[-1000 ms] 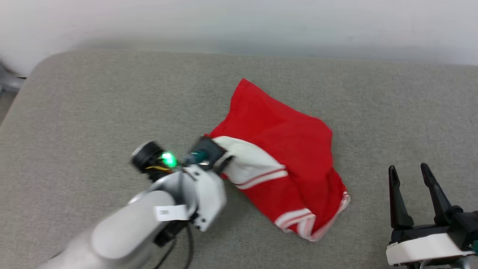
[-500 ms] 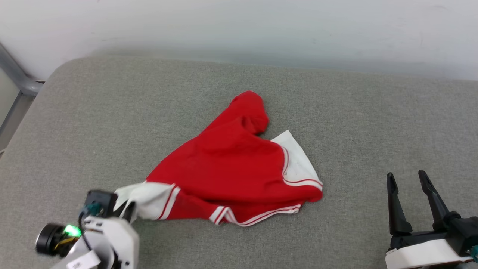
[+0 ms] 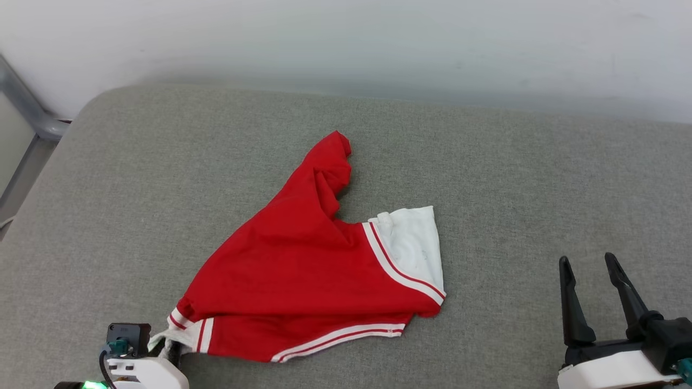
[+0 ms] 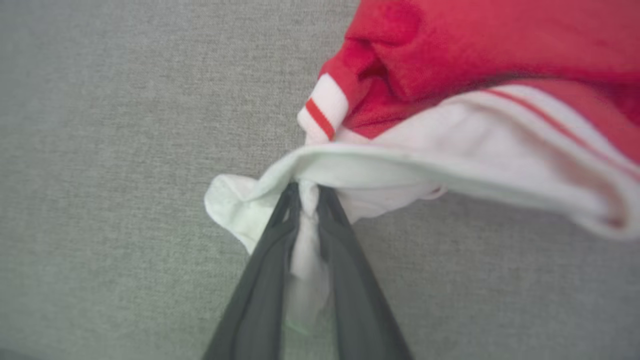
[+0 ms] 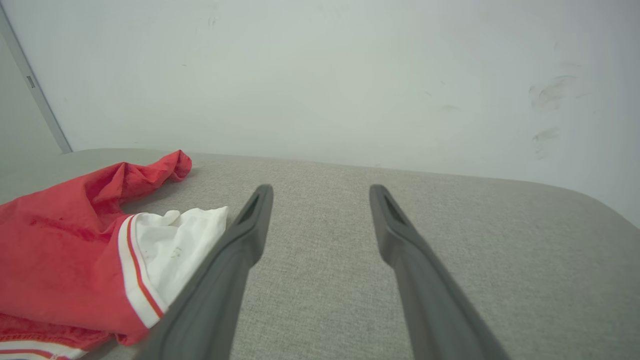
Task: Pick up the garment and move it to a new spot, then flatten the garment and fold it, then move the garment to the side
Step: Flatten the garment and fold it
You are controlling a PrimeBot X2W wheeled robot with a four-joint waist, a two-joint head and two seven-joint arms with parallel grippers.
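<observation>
Near left, the left gripper [image 4: 307, 192] pinches the white sleeve [image 4: 250, 210] of the garment [image 3: 308, 275], which lies stretched across the middle of the grey cushion [image 3: 513, 178]. The move step seems nearly done; next: release, then flatten. Near right, the right gripper [image 3: 587, 258] waits spread. A second ago the garment was bunched.

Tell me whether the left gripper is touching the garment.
Touching. In the left wrist view, the fingers of the left gripper pinch a white fold of the garment between them.
</observation>
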